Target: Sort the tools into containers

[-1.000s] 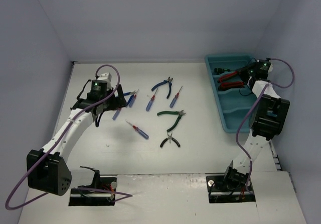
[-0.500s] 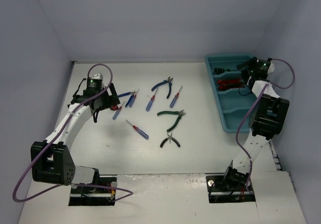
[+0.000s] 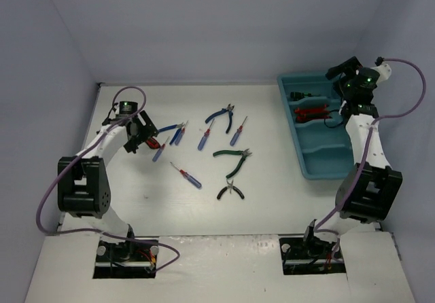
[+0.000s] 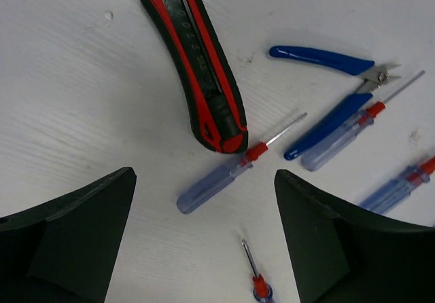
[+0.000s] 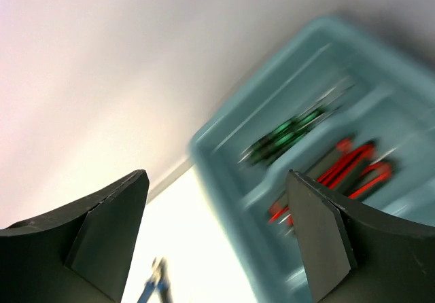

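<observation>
We are looking down on a white table (image 3: 272, 208) where ten tools are lying loose: five screwdrivers, four pliers and one utility knife. The red-black knife (image 4: 197, 58) is lying just beside the left gripper (image 3: 144, 137), whose jaws are standing wide apart with nothing between them.

From the left wrist we are counting four of the screwdrivers. One clear-blue-handled screwdriver (image 4: 228, 179) is lying with its red collar against the knife's end. A second screwdriver (image 4: 343, 133) is lying alongside the nearer blue pliers (image 4: 326, 92).

In the overhead view the other blue pliers (image 3: 221, 116), the green pliers (image 3: 232, 155) and the black pliers (image 3: 231, 191) are lying in the middle of the table, well apart from the teal tray (image 3: 319, 157).

The tray is sitting at the far right of the table. In one of its compartments we are making out red-black knives (image 3: 311, 113), probably three. In the next one, nearer the wall, we are seeing green-handled tools (image 5: 282, 136), too blurred to count.

The right gripper (image 3: 343, 68) is hanging above the tray's far end, its jaws spread and gripping nothing.
</observation>
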`<move>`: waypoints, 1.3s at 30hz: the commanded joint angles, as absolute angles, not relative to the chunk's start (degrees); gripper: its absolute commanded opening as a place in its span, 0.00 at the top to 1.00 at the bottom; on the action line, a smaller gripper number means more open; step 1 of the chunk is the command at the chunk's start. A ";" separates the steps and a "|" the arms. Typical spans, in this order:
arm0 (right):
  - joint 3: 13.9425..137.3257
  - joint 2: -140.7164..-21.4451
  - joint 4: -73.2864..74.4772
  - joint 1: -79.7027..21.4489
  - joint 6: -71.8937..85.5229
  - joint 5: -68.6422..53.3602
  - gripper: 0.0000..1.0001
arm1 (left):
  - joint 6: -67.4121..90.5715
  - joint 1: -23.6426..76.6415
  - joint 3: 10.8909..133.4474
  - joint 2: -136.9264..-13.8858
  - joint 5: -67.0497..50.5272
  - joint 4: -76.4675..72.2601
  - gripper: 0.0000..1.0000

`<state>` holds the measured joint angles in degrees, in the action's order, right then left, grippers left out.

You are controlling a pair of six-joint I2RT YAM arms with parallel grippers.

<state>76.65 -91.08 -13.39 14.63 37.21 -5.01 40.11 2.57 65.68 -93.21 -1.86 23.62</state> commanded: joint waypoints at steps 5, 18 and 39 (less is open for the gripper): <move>66.08 -84.92 -15.29 4.98 37.58 -8.06 0.21 | 47.67 1.88 75.98 -104.03 2.23 19.68 0.19; 57.10 -77.14 -14.47 2.46 36.42 -12.24 0.21 | 52.20 1.52 79.11 -111.56 5.38 20.27 0.31; 66.92 -84.15 -14.50 -14.24 33.45 -23.21 0.20 | 23.72 3.49 76.77 -94.58 -13.71 20.79 0.86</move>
<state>60.44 -81.73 -10.84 -9.32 35.56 -16.51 36.82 2.11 74.24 -103.39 -2.34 22.35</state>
